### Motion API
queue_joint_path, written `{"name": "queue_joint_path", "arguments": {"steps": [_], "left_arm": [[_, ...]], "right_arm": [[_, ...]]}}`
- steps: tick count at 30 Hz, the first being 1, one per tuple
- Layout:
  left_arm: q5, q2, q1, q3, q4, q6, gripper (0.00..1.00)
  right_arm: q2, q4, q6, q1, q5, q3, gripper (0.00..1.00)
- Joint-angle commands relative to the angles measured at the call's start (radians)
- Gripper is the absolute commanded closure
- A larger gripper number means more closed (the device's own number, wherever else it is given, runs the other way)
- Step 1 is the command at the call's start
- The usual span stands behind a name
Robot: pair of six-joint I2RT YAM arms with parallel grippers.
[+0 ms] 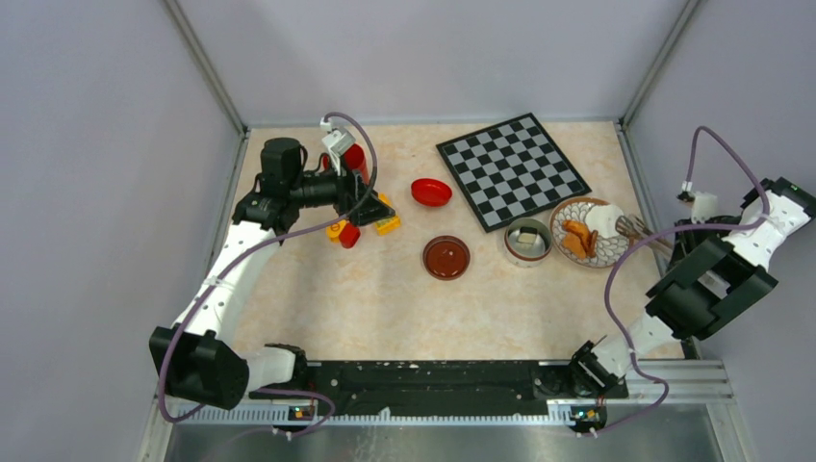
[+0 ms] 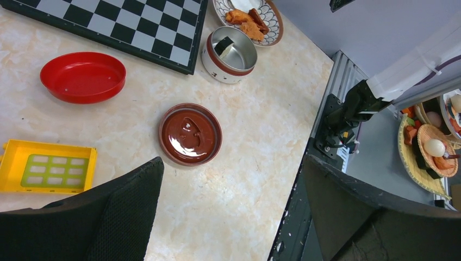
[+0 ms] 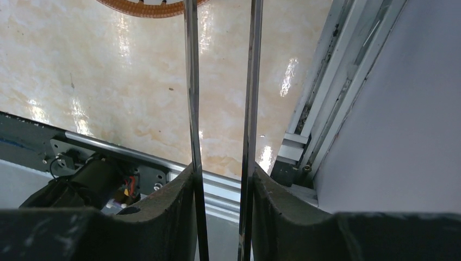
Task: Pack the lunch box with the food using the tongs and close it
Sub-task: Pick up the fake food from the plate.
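**Mia:** What is the right gripper (image 3: 220,217) doing?

**Ben:** It is squeezing the tongs (image 3: 191,109). One thin silver arm sits against each finger, and there is a gap between the two arms.

**Mia:** Where do the tongs go?

**Ben:** They stick out over the table (image 1: 366,298) to the plate (image 1: 592,264). From above, the tips are over the right side of the plate, by a white round thing (image 1: 604,219).

**Mia:** And the left gripper (image 2: 234,163)?

**Ben:** Its fingers are spread wide with nothing between them. It hangs at the far left, by the yellow and red blocks (image 1: 349,234).

**Mia:** Where is the lunch box (image 2: 217,68)?

**Ben:** Just beside the plate, on its left, near a corner of the chessboard (image 1: 512,170). It has no top on, and one chunk (image 1: 527,237) lies inside.

**Mia:** Where is the lid (image 2: 190,134)?

**Ben:** Flat on the table, left of the lunch box and not touching it.

**Mia:** And the other food?

**Ben:** The orange-brown pieces (image 1: 577,238) lie on the plate. A red bowl (image 1: 431,192) sits between the blocks and the chessboard.
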Motion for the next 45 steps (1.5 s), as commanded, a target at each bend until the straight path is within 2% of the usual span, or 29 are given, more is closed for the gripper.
{"name": "queue_joint_path", "arguments": {"steps": [1, 10, 36, 41, 45], "left_arm": [[0.023, -0.021, 0.005, -0.005, 0.024, -0.002, 0.01], [0.021, -0.024, 0.005, -0.002, 0.019, -0.002, 0.01], [0.022, -0.003, 0.005, 0.007, 0.023, -0.006, 0.01], [0.02, -0.001, 0.005, 0.007, 0.025, -0.008, 0.01], [0.017, -0.001, 0.005, 0.007, 0.027, -0.009, 0.01]], "right_arm": [[-0.052, 0.003, -0.001, -0.045, 0.007, -0.015, 0.67], [-0.038, 0.069, 0.064, -0.047, 0.024, -0.072, 0.66], [0.097, 0.079, 0.107, -0.015, -0.143, -0.017, 0.65], [0.1, 0.079, 0.109, 0.008, -0.161, -0.021, 0.68], [0.096, 0.054, 0.087, 0.01, -0.177, -0.01, 0.74]]}}
